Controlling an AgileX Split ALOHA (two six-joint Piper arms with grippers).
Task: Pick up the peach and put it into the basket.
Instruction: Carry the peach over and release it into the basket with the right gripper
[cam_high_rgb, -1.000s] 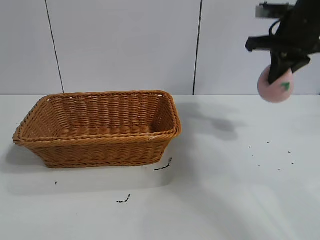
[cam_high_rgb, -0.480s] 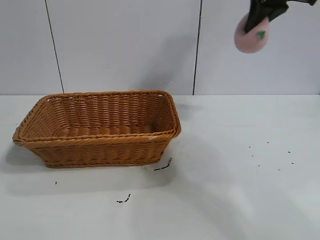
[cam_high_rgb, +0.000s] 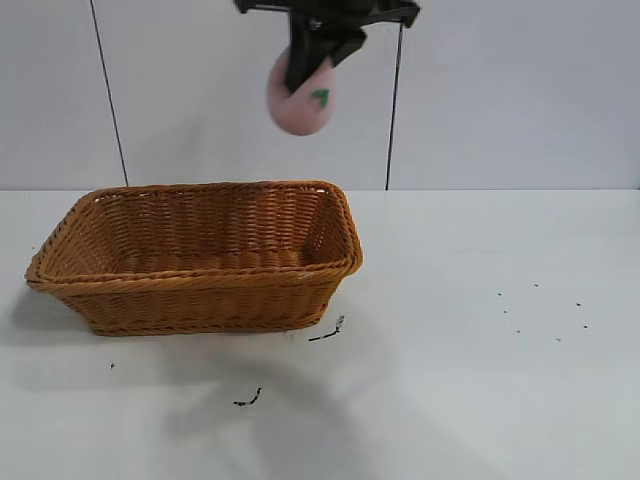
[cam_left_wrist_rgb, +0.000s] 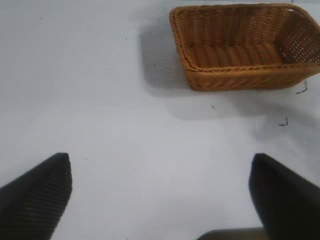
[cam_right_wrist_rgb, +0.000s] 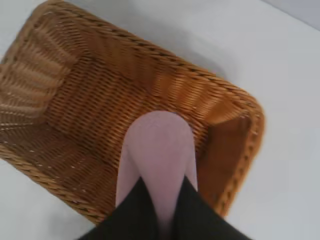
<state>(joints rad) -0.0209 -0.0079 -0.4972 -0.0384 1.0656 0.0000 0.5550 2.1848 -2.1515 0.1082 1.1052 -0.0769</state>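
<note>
High above the right end of the basket, the right claw pinches the peach from its top, its dark fingers pressed into the pale pink skin on either side. The peach hangs free in the air, well clear of the braided rim, its green leaf mark facing the exterior camera. It looks light and soft — the fingers seem to sink in a little, so a gentle squeeze across the upper half should hold it, and a drop into the wicker would likely do no harm. Its round, smooth skin could slip if the hold were loosened early. Away over the bare surface, the left claw is spread wide and idle — nothing between its fingers.
</note>
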